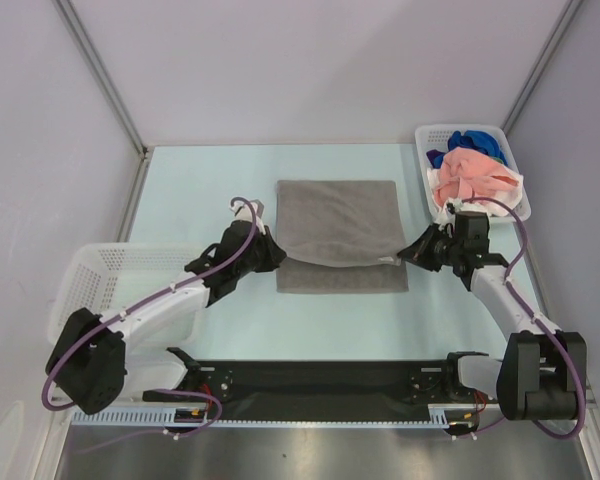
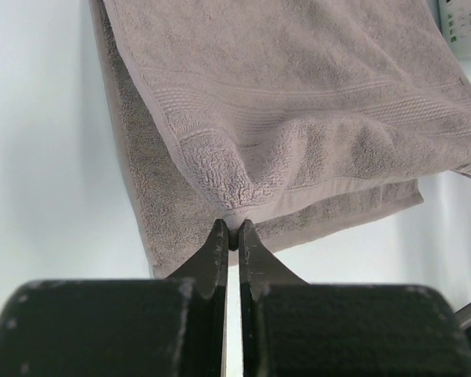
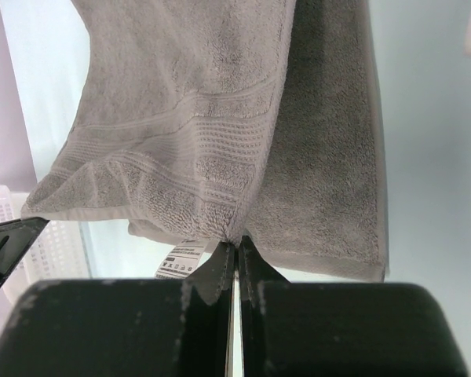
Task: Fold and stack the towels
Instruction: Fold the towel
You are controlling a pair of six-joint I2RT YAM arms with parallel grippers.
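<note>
Grey towel (image 1: 340,225) lies in ctr of the table (image 1: 200,190), folded into two layers. Lower layer is flat on the surface. Upper layer is doubled over it w/ its near edge raised & sagging in the middle btwn the two grippers. Lower layer's near edge pokes out a bit past the upper one. Small white label (image 1: 385,260) hangs at the towel's near-right corner, just beside the right gripper (image 1: 410,250). Left gripper (image 1: 277,255) is at the near-left corner of the upper layer. Its wrist view shows the fingers (image 2: 208,259) pressed together on the hem, cloth bunched into a ridge right at the tips. Right gripper's fingers (image 3: 251,263) are likewise clamped tight on the hem at the near-right corner, only a hairline slit btwn them. Both arms reach in from opp. sides, approx level w/ each other. Far right of table: white lattice basket (image 1: 517,170) holding a salmon pink towel (image 1: 470,175) crumpled on top & a blue towel (image 1: 470,142) behind it, well apart from the grey one. Near left: second white lattice basket (image 1: 85,275), partly under the left arm.
</note>
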